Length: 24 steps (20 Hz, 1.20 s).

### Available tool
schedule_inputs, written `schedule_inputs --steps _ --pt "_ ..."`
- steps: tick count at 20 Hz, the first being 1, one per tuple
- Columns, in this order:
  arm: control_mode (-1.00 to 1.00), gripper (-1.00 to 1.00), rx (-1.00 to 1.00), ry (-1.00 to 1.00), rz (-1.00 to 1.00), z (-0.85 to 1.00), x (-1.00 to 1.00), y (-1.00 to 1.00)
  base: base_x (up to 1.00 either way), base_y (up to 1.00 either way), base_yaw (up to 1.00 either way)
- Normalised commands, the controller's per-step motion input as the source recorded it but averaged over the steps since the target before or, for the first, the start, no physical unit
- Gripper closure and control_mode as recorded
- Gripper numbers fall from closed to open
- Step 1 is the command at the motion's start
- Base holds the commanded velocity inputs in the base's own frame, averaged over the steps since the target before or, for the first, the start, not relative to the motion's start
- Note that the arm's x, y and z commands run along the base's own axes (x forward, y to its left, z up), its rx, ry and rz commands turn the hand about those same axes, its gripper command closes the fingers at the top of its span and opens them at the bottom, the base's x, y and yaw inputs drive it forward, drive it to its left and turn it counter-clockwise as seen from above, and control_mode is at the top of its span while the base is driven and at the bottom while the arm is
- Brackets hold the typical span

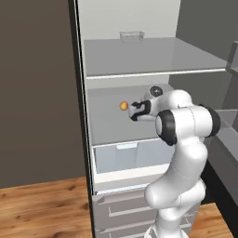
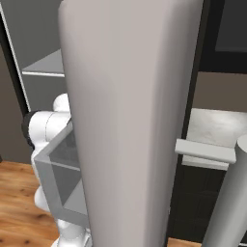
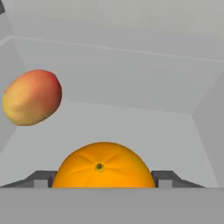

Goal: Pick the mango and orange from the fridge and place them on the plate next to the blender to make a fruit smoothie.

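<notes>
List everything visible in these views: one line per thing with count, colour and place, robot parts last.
orange: 1, bright orange, between the end effector's fingertips in the hand view.
mango: 1, yellow-orange with a red blush, on the fridge shelf beyond the orange, to its left in the hand view.
fridge: 1, black sides, pale grey inside, open in front of the robot.
glass shelf: 1, grey, upper fridge.
clear container: 1, transparent, at the back of the upper shelf.
crisper drawer: 1, clear, below the fruit shelf.
handled drawers: grey, at the fridge bottom.
wood floor: brown, left of the fridge.
arm: 1, white with dark joints, reaching into the fridge.
end effector: 1, dark fingers either side of the orange, shut on it.
</notes>
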Motion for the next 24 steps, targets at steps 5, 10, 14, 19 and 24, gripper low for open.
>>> schedule_inputs --steps 5,10,14,19,24 --pt "-1.00 1.00 0.07 -0.19 -0.03 0.38 -1.00 -0.04 0.00 0.00 0.00" --pt "-1.00 1.00 0.05 -0.10 -0.04 0.68 -1.00 -0.01 0.00 0.00 0.00" --pt "-1.00 1.00 0.05 -0.02 -0.06 0.79 -1.00 0.00 0.00 0.00 0.00" --pt "-1.00 1.00 0.04 0.01 -0.07 0.82 -1.00 0.00 0.00 0.00 0.00" --pt "-1.00 1.00 0.00 0.07 -0.06 0.74 -1.00 0.01 0.00 0.00 0.00"
